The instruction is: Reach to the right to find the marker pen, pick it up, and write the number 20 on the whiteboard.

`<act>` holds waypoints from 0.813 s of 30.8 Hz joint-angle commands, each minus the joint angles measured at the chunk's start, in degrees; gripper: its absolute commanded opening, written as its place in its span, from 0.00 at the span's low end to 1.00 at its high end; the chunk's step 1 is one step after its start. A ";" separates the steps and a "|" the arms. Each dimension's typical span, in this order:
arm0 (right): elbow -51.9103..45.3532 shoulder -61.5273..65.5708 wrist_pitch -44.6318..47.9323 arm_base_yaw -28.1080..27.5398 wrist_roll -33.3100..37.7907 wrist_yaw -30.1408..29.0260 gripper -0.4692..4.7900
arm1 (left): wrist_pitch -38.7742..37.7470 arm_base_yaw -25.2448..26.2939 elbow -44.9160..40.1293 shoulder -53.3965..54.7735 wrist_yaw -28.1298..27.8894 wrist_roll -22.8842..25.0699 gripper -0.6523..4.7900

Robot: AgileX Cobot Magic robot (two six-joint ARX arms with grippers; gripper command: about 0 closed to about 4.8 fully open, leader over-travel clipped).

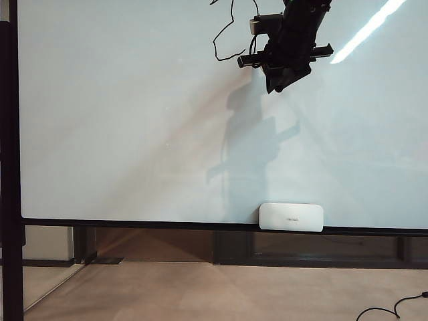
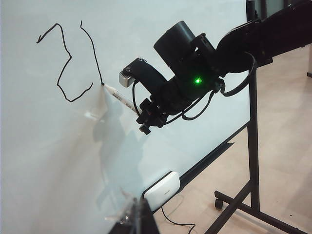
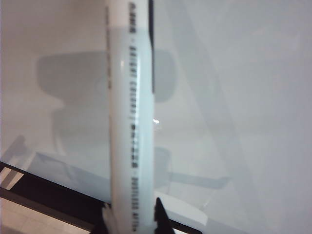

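Now slim white printed marker pen [image 2: 119, 97] clamped in right claw [image 2: 146, 117], tip against glossy pale whiteboard [image 2: 44, 156], beside thin black strokes [image 2: 68, 61]; left claw [image 2: 134, 219] state unclear.

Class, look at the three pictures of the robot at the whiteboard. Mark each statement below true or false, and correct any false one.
1. The right gripper holds a marker pen with its tip on the whiteboard. True.
2. Both digits of the number 20 are finished. False: the "2" is drawn, but the "0" is only one stroke so far.
3. A white eraser sits at the board's bottom edge. True.
4. The left gripper is holding the eraser. False: the left gripper sits low at the edge of its own wrist view, apart from the eraser, and holds nothing.
5. The writing is red. False: the strokes are black.
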 commanded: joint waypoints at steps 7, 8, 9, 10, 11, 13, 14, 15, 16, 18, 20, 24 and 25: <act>0.17 -0.09 -0.02 -1.03 0.90 5.86 0.09 | 1.07 -0.04 0.17 -0.11 0.02 0.07 0.11; 0.17 -0.09 -0.42 -1.25 1.09 6.36 0.09 | 1.07 -0.04 0.22 -0.11 0.02 0.07 0.11; 0.17 -0.09 -0.76 -1.25 1.11 7.52 0.09 | 1.07 -0.04 0.26 -0.11 0.02 0.07 0.11; 0.17 -0.09 -0.94 -1.36 1.27 8.50 0.09 | 0.96 -0.04 0.35 -0.11 0.02 0.07 0.11; 0.17 -0.13 -1.18 -1.60 1.29 8.79 0.09 | 0.87 -0.04 0.50 -0.11 0.02 0.07 0.11; 0.17 -0.35 -1.75 -1.99 1.75 8.79 0.09 | 0.90 -0.04 0.72 -0.11 0.04 0.09 0.11; 0.17 -0.52 -1.95 -2.10 1.77 9.31 0.09 | 0.92 -0.04 0.79 -0.11 0.04 0.09 0.11; 0.17 -0.79 -2.19 -2.43 1.77 9.88 0.09 | 0.92 -0.04 0.79 -0.11 0.07 0.09 0.11; 0.17 -0.87 -2.23 -2.56 1.75 9.90 0.09 | 0.92 -0.04 0.79 -0.11 0.09 0.07 0.11; 0.17 -1.38 -2.60 -2.89 1.73 10.05 0.09 | 0.87 -0.04 0.79 -0.11 0.26 0.07 0.11; 0.17 -1.75 -2.93 -3.30 1.73 9.70 0.09 | 0.85 -0.04 0.79 -0.11 0.28 0.07 0.11; 0.17 -2.80 -4.17 -3.41 1.73 5.46 0.09 | 0.70 -0.04 0.79 -0.11 0.28 0.04 0.11; 0.17 -3.32 -4.83 -3.39 1.75 4.28 0.09 | 0.66 -0.04 0.79 -0.11 0.28 0.04 0.11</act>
